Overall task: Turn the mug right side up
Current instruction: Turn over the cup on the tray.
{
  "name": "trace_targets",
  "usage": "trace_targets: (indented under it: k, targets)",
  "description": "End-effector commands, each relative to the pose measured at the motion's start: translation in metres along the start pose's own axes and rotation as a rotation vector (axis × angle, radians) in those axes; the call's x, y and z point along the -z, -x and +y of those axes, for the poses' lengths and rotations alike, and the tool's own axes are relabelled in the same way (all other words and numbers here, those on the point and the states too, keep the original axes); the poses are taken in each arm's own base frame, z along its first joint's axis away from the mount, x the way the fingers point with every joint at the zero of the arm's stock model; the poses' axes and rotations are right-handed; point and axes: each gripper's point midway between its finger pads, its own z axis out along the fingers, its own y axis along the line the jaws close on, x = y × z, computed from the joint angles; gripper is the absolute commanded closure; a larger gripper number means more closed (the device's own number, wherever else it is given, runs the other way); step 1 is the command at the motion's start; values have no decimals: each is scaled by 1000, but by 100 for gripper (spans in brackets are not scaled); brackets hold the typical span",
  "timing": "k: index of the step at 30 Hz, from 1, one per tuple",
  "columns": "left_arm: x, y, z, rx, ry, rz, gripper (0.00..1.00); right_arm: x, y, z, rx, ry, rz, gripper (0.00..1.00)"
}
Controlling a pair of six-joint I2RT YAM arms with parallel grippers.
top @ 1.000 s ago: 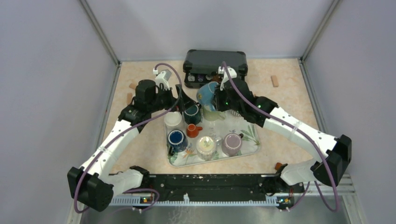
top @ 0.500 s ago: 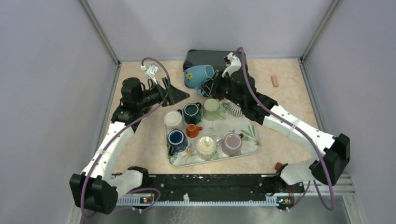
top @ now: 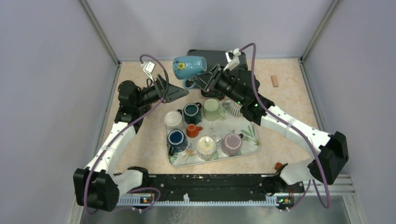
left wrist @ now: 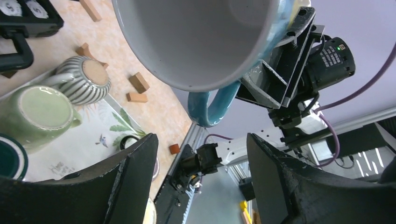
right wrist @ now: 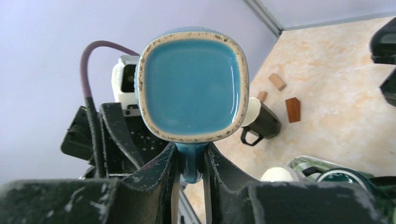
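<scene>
Mug (top: 189, 66): blue, yellow flower, sideways in the air.
Right gripper (right wrist: 191, 161): fingers clamped on the mug's handle (left wrist: 212, 105).
Left gripper (left wrist: 201, 140): fingers wide, empty.

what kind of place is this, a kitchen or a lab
Probably a robot test cell, not a kitchen: bare grey walls on metal frame posts, two arms bolted to a base rail, and a tray of staged mugs.

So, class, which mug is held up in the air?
The light blue mug with the yellow flower, gripped by its handle in the right fingers; the other mugs rest down below.
</scene>
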Motion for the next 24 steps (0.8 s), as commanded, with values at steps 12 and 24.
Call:
trace_targets:
  k: [12, 24]
  targets:
    - [0, 20, -39, 24, -188, -80, 43, -1, 31, 57, -88, 272, -106, 100]
    - [-2, 27, -38, 42, -190, -114, 54, -5, 26, 55, -117, 282, -109, 100]
